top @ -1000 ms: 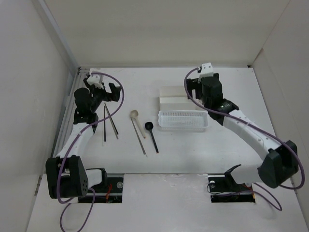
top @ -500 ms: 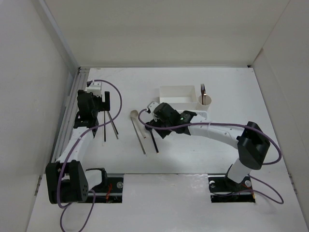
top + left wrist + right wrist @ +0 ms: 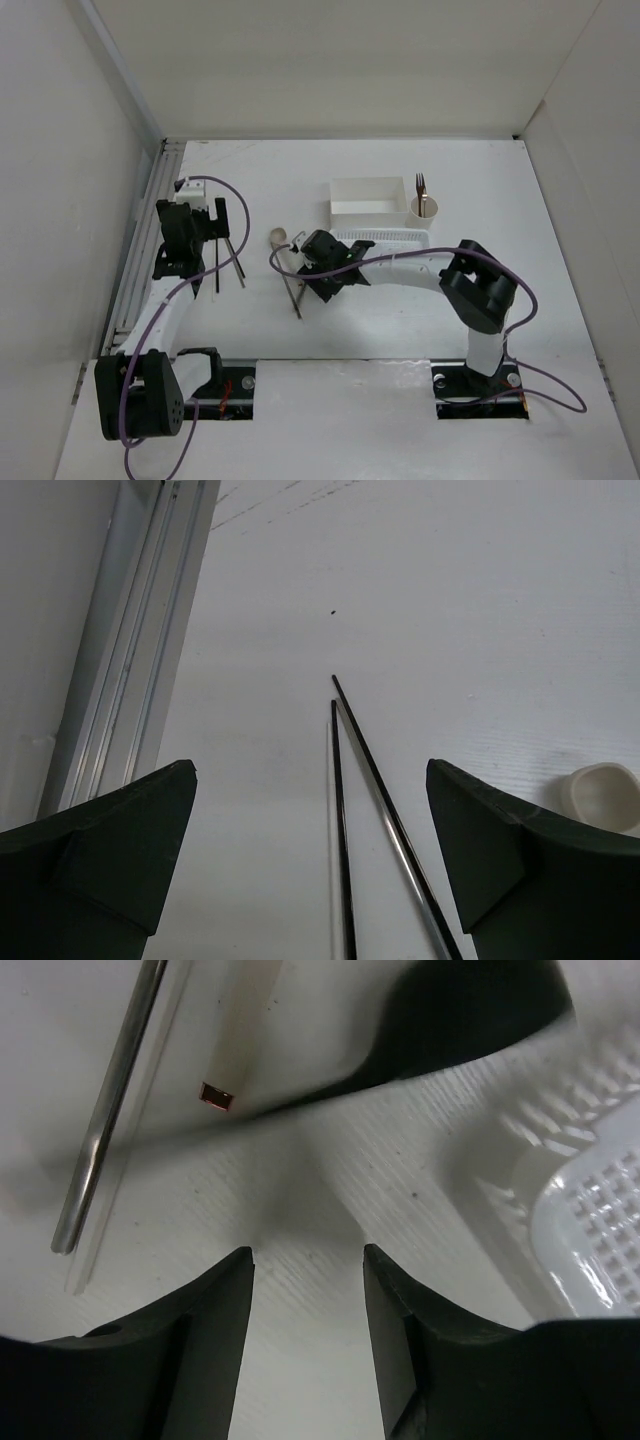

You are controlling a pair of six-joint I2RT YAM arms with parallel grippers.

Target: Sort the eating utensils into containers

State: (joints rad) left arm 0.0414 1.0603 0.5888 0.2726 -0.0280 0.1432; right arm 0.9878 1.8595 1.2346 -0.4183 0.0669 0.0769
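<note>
My left gripper is open and empty, well above two thin dark chopsticks. In the left wrist view the chopsticks run between the spread fingertips. My right gripper is open and empty at the table's middle. Its wrist view shows the black spoon just ahead of the fingertips, apart from them. The beige spoon's bowl and a pale stick lie to its left. A metal fork stands in the cream cup.
The white square box stands behind the right gripper. The mesh basket lies right of it, partly under the right arm, and shows in the right wrist view. A metal rail runs along the left wall.
My right arm swung from the back right to the table's middle and lowered over the black spoon, uncovering the box and cup. My left gripper moved nearer over the dark chopsticks.
</note>
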